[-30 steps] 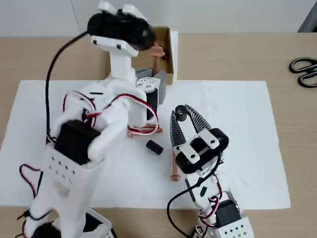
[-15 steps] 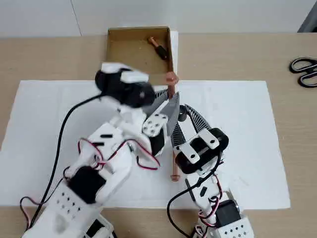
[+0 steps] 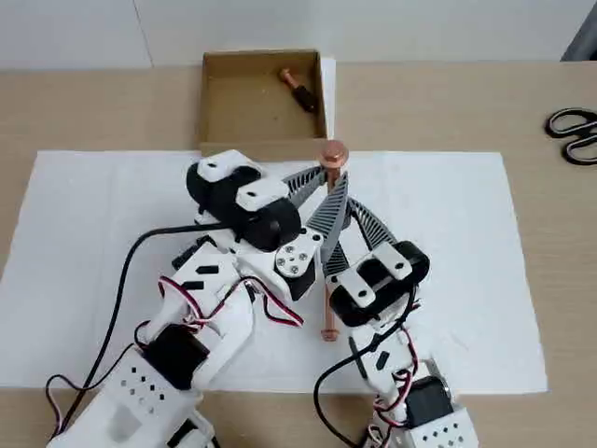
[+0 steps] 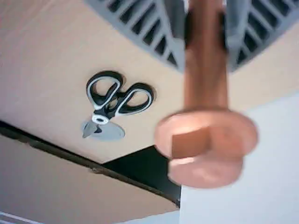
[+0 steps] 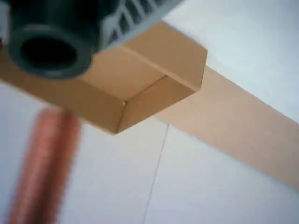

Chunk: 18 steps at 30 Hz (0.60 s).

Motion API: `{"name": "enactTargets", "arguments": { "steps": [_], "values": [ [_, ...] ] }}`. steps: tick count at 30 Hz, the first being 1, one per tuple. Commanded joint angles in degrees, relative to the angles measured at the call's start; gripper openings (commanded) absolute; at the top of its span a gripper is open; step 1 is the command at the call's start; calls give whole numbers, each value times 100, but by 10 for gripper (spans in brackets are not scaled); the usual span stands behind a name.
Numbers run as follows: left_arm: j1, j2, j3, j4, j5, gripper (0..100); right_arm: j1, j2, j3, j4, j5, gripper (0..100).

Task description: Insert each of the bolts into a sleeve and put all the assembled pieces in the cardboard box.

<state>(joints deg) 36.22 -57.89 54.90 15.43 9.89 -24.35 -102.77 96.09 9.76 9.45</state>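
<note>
Fingers (image 4: 140, 32) of left gripper (image 3: 328, 179) clench the bolt (image 3: 333, 154), head up, just outside the cardboard box (image 3: 247, 107) near corner. Right gripper (image 3: 341, 213) grips a black sleeve (image 5: 49, 46) just beyond, farther from the box. Second bolt (image 3: 328, 313) lies on paper (image 3: 448, 261), farther still.

An assembled piece (image 3: 298, 90) lies in the cardboard box (image 3: 244, 110).

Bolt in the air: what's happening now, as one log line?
left jaws: shut on bolt | right jaws: shut on sleeve | box: one assembled piece inside
</note>
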Motion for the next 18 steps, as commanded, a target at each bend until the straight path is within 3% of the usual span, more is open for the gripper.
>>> {"name": "enactTargets", "arguments": {
  "steps": [1, 18],
  "values": [
    [26, -158, -22, -237, -44, 6, 57, -101, 26, -101, 9, 4],
    [26, -141, 470, -440, -44, 6, 57, -101, 9, -101, 9, 4]
  ]
}}
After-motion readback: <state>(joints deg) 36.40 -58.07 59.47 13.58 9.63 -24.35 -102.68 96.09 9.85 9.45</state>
